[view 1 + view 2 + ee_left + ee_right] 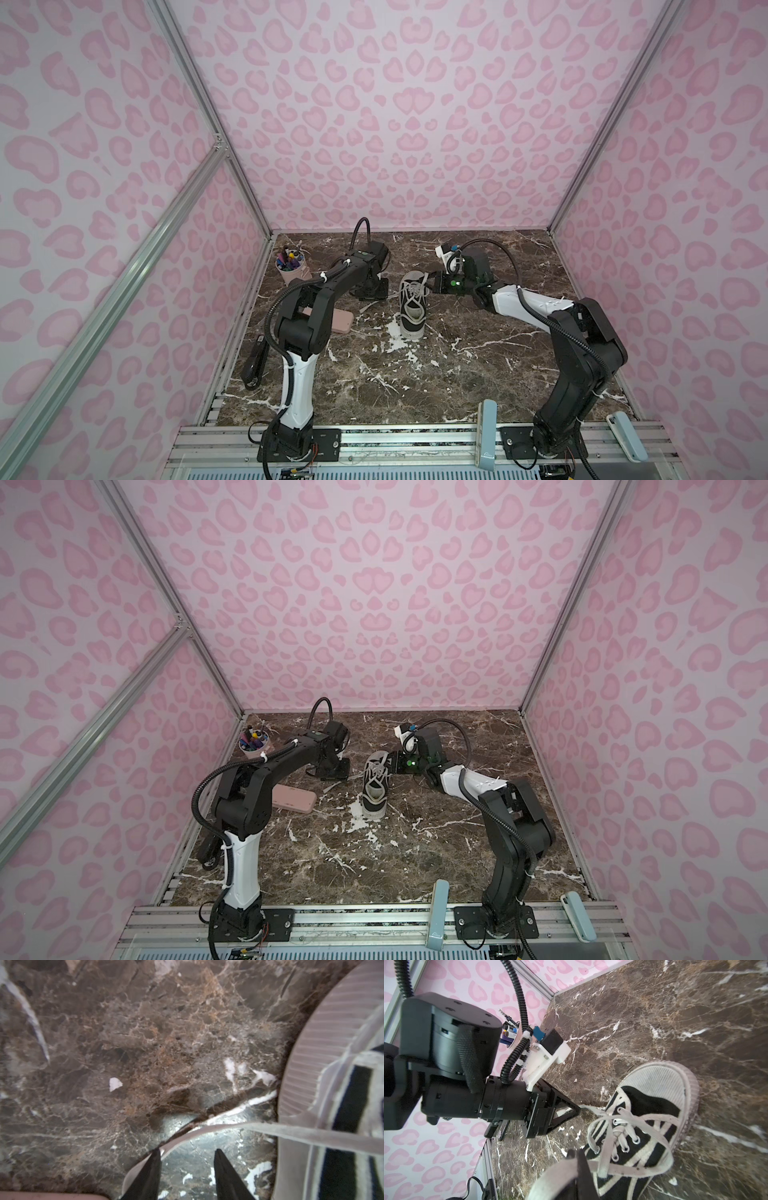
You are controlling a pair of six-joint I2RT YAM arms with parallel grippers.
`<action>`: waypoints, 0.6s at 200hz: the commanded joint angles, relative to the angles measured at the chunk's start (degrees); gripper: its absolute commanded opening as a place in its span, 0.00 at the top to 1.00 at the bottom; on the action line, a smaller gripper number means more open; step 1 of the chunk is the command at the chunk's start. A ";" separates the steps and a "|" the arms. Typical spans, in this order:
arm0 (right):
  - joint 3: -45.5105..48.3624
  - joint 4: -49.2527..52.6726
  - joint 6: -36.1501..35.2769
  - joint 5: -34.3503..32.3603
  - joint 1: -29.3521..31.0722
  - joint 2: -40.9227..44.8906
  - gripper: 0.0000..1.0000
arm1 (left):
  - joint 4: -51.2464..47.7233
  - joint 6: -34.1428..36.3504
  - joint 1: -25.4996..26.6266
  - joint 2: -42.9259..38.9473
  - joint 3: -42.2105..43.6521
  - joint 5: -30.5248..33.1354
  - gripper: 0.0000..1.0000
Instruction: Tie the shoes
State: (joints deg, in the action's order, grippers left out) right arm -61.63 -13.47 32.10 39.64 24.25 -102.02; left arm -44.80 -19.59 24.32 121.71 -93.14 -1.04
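Note:
The black sneaker (412,305) (376,785) stands on the marble table with its white toe cap (324,1043) pointing away. My right gripper (576,1153) is shut on a loop of white lace (629,1173) at the shoe's right side (432,286). My left gripper (188,1150) hangs low over the table just left of the shoe (376,291), jaws apart with bare marble between them. The other lace (270,1126) runs from the shoe to one left fingertip (156,1155) and passes along its outer side.
A pink cup of pens (291,268) stands at the back left. A flat pink case (293,798) lies left of the shoe, partly under my left arm. A black device (254,363) lies by the left wall. Two pale blue holders (486,432) (623,436) stand on the front rail.

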 commanded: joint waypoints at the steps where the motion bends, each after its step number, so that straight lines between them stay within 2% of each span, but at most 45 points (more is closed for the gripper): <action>1: -0.34 0.93 -0.91 -0.35 0.01 -0.05 0.96 | 0.59 1.65 0.00 1.48 -1.25 0.10 0.58; 31: -0.38 1.50 -1.16 -0.44 0.01 0.33 0.96 | 1.44 1.84 -0.04 2.39 -0.40 -0.01 0.62; 35: -0.30 1.56 -1.17 -0.44 0.01 0.39 0.96 | 1.61 1.84 -0.02 2.43 -0.21 -0.10 0.67; 96: -0.09 1.87 -0.21 -1.50 0.03 1.24 0.97 | 2.71 1.82 0.03 2.63 0.70 0.00 0.96; 120: 1.04 1.67 1.17 -3.79 0.01 2.54 0.98 | 1.48 1.97 0.03 -0.22 0.51 1.14 0.96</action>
State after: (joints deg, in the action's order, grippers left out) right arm -61.60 -11.66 31.70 38.37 24.25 -100.53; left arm -41.47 -18.00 24.34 123.61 -92.88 -0.86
